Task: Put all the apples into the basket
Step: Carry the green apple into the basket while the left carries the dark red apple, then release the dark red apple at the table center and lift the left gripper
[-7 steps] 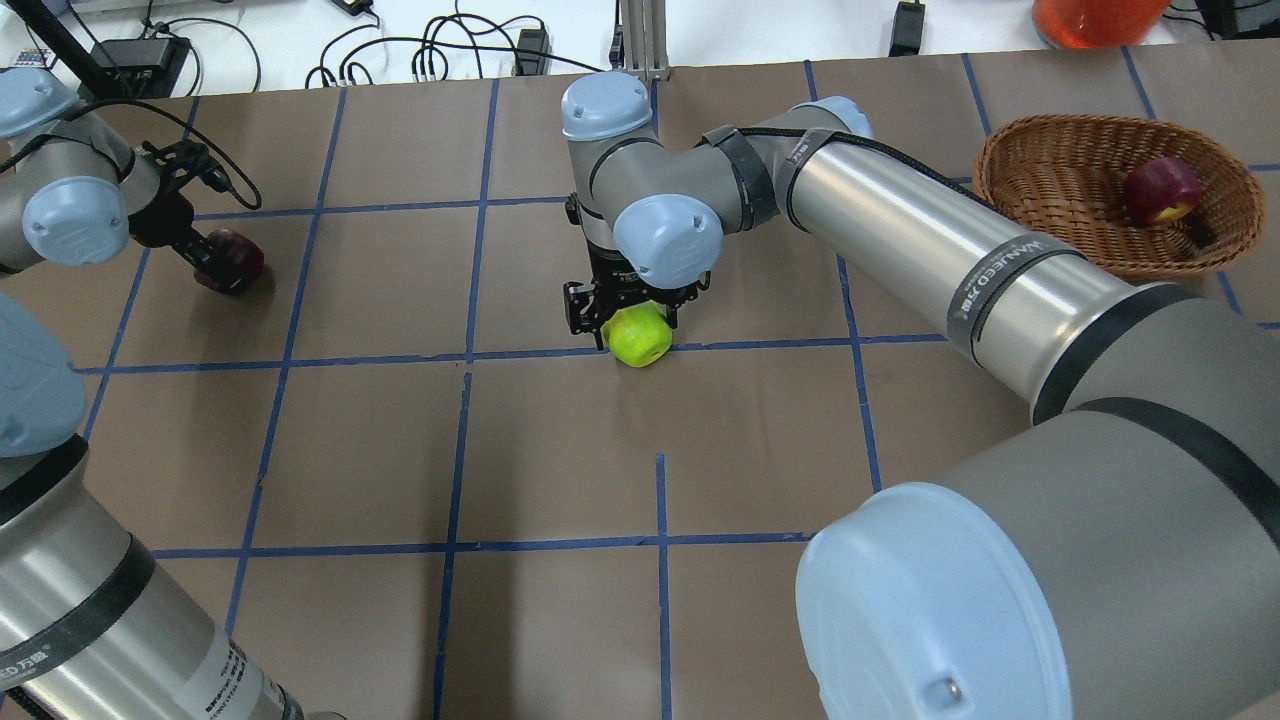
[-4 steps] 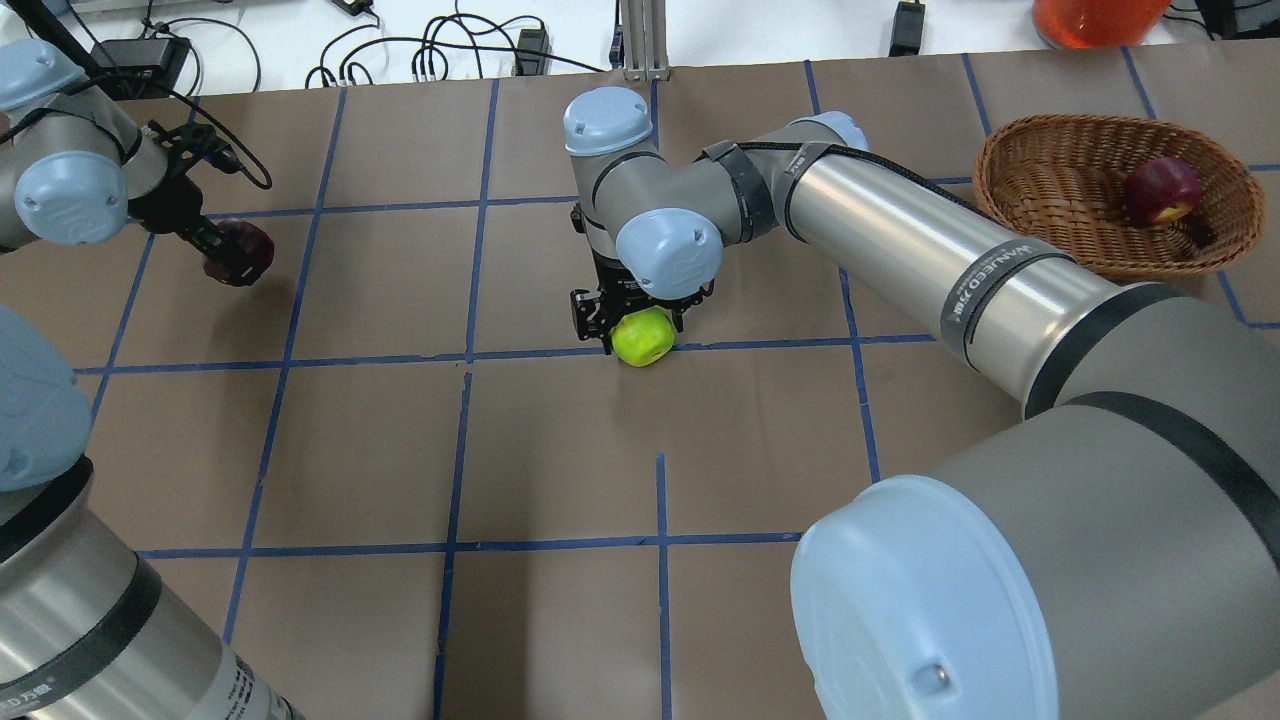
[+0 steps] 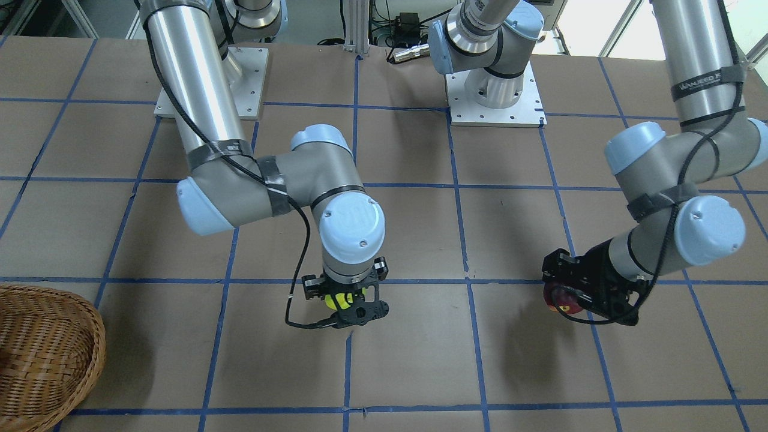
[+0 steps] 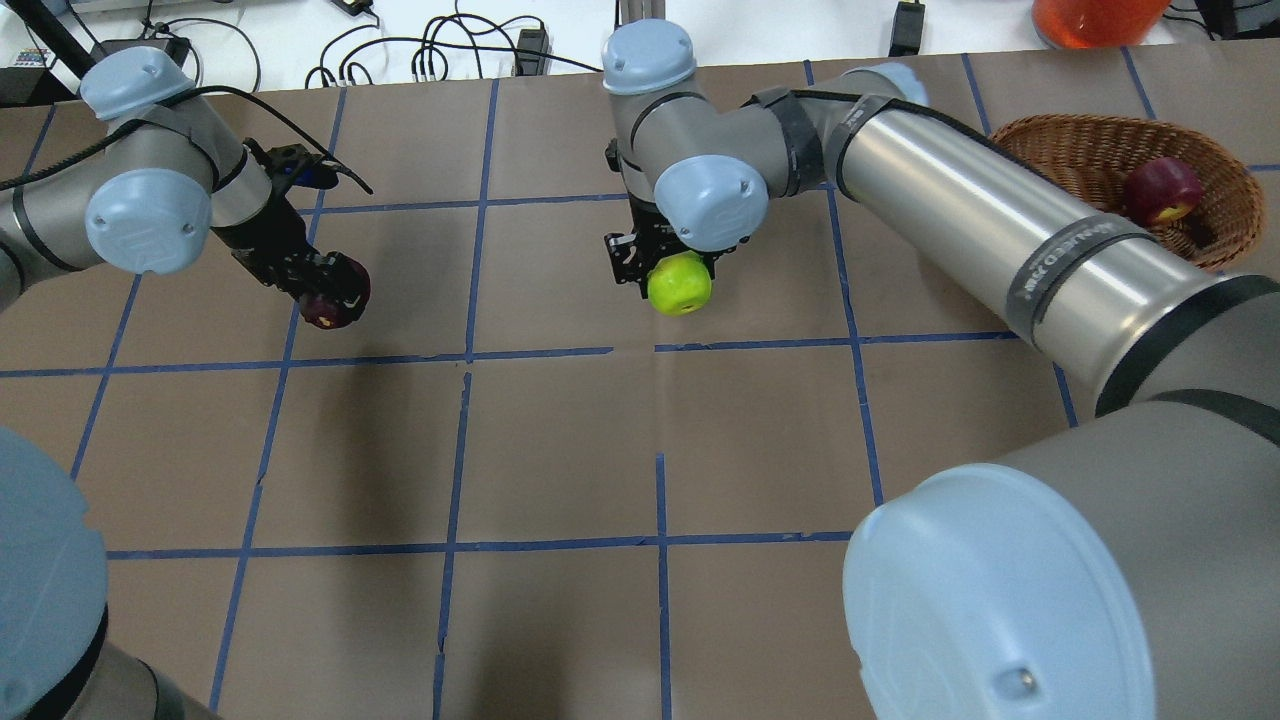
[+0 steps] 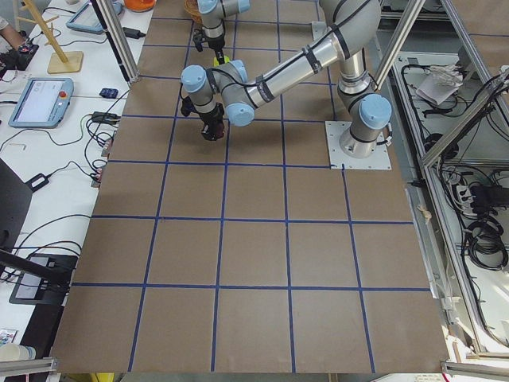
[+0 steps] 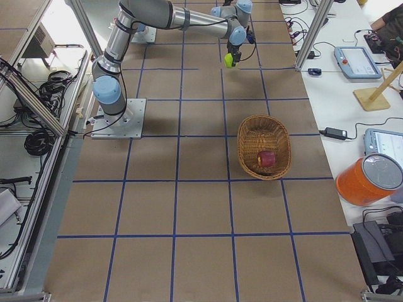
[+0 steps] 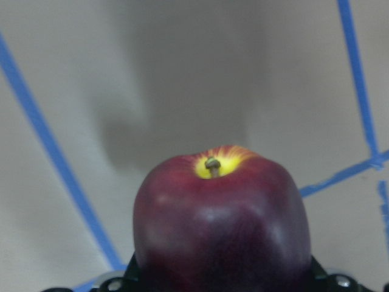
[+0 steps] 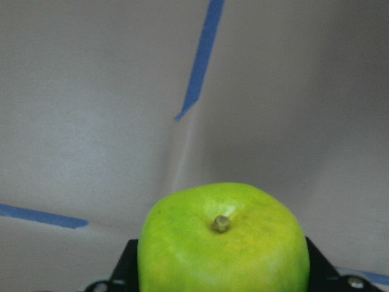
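Note:
My left gripper (image 4: 322, 287) is shut on the dark maroon apple (image 4: 337, 303), which hangs above the table at left; the left wrist view shows this apple (image 7: 222, 225) stem up over its shadow. The yellow-green apple (image 4: 680, 284) is off the table at centre, and my right gripper (image 4: 662, 272) is shut on it. It fills the bottom of the right wrist view (image 8: 222, 243). At the far right the wicker basket (image 4: 1075, 165) holds the red apple (image 4: 1160, 190) with a yellow patch. The right forearm hides part of the basket's near rim.
An orange container (image 4: 1095, 15) stands beyond the basket, off the brown table cover. Cables and power bricks (image 4: 440, 55) lie along the far edge. The two arm bases (image 3: 495, 99) are bolted at the robot's side of the table.
Both grippers rose off the table with their apples. The left one carried the maroon apple to the right. The right one moved the green apple up and a little toward the basket side.

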Motion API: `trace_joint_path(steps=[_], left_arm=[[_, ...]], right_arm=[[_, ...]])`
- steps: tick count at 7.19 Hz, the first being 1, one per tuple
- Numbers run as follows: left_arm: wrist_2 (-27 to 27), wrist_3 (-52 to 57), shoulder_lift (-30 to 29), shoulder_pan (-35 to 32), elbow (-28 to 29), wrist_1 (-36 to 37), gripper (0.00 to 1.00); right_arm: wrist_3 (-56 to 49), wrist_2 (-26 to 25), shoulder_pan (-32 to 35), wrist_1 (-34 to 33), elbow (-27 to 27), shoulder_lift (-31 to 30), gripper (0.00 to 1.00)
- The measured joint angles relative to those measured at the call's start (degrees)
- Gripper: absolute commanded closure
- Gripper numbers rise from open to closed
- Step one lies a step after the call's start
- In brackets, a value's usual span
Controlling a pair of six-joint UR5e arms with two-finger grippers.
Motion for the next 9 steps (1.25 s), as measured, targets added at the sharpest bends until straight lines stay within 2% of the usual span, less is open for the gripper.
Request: trace_joint_path(steps=[2,3,5,6,7,8,9], left_arm=[[0.0,-15.6,0.2,-10.2,-1.6,5.3,0.50],[-0.6,-23.7,-0.9,-16.0,-1.8,9.3,0.49],[-4.7,-37.9,-3.7,-26.3,-1.7,15.6,0.41],[-5.9,-42.6,-5.3,-28.6,-1.7,18.7,0.11],[-6.8,-45.0,-6.6,-29.6,-1.8,20.3,0.00],[-7.8,-47.2,-7.2,-30.0,-1.8,20.8,0.00],[-8.7,-49.8,-6.6,-30.4,-1.7,20.6,0.00]], right_arm=[[-1.2,0.1,-14.0,6.1,-2.6,-4.4,1.00],[-3.4,0.1,-21.3,6.8,-3.4,-4.9,1.00],[-14.4,-1.6,-31.4,6.2,-3.9,-4.1,1.00],[-19.5,-2.8,-35.0,5.2,-3.9,-2.7,1.00],[-22.3,-3.1,-37.3,4.1,-3.8,-1.0,1.00],[-23.5,-3.2,-38.3,2.2,-3.9,0.7,0.94],[-24.6,-3.4,-38.6,-1.1,-3.9,2.5,0.84]])
